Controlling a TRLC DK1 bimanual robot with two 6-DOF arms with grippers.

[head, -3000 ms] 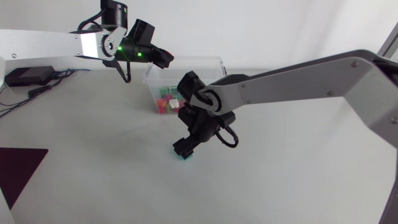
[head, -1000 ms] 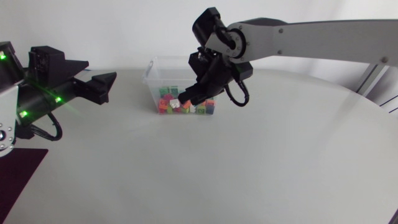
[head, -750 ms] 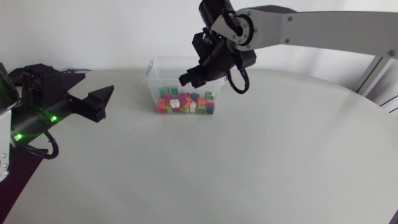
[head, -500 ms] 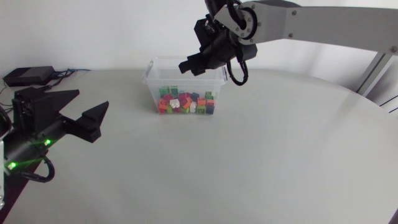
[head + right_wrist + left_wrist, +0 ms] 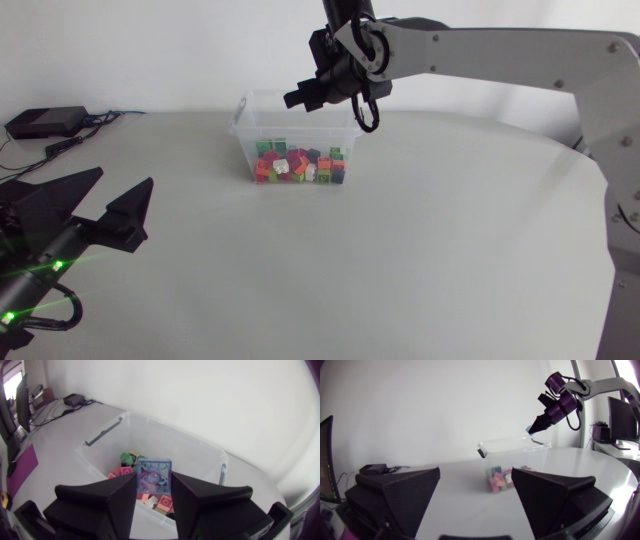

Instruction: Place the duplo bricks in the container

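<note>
One blue brick [image 5: 154, 471] clamped in right gripper [image 5: 154, 481] | over bin [image 5: 102, 434], far centre | left gripper [image 5: 475, 474]: jaws apart, near left

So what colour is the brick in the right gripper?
Light blue; the brick shows best in the right wrist view, held above the container.

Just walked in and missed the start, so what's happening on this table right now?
The right gripper holds a blue brick between its fingers, up above the clear container. A pile of coloured bricks already lies in the bottom of the container, and the held brick has not yet been dropped in. The left gripper is open and empty, off to the side and well apart from the container.
</note>
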